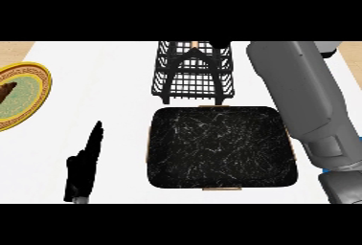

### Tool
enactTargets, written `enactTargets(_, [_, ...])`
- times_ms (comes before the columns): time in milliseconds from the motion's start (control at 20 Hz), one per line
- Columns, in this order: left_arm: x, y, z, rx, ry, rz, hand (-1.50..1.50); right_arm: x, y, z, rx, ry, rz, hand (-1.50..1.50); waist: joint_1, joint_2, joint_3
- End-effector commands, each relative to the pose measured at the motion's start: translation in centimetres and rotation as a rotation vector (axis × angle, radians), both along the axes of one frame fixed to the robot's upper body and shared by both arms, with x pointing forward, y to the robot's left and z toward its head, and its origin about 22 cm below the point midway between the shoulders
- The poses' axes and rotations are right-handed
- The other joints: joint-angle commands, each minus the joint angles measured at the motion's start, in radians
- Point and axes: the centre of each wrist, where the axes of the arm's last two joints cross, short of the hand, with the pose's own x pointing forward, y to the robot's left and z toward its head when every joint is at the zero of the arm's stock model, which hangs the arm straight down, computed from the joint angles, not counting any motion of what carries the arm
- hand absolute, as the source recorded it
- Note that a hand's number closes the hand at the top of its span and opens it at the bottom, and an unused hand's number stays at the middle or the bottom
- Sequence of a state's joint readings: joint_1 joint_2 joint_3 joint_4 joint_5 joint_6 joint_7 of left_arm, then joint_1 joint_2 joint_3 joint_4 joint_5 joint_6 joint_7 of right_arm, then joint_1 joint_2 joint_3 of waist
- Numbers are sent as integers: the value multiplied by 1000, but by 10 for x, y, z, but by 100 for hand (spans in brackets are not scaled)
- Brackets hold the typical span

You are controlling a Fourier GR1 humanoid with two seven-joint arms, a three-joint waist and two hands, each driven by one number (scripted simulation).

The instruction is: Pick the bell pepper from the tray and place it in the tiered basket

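In the head view, the white bench (113, 100) is carrying a black marbled tray (219, 148) near the middle, with the black wire tiered basket (192, 76) standing just behind it. The bell pepper is not showing anywhere, neither on the tray's dark surface nor plainly inside the basket. The left hand (83, 165) is resting at the lower left, spread flat with straight fingers pointing up, touching nothing. The grey right forearm (304, 95) is stretching past the tray's right side toward the basket's top corner. The right hand (222, 49) is cut off past the top edge of the view, so I cannot tell its state. A yellow-rimmed plate (39, 72) is sitting at the far left.
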State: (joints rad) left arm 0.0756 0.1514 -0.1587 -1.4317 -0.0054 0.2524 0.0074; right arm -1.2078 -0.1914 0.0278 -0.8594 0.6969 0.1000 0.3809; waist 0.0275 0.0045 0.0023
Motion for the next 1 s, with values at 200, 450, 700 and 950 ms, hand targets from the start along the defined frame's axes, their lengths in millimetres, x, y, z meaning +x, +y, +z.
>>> enactTargets(200, [-12, 4, -9, -9, 48, 17, 0, 12, 12, -39, 262, 138, -9, 150, -1, 2, -2])
enactTargets(450, [-3, 7, -6, -2, 46, 15, 0, 16, 12, -49, 452, 182, 30, -150, -6, 2, -2])
enactTargets(700, [4, 4, -13, -10, 46, -10, 0, 19, 10, -56, 671, 130, 37, -150, -2, 7, -2])
enactTargets(950, [5, -8, -11, -9, 45, 16, 0, 25, -23, -18, 758, -66, -41, -150, -15, 1, -2])
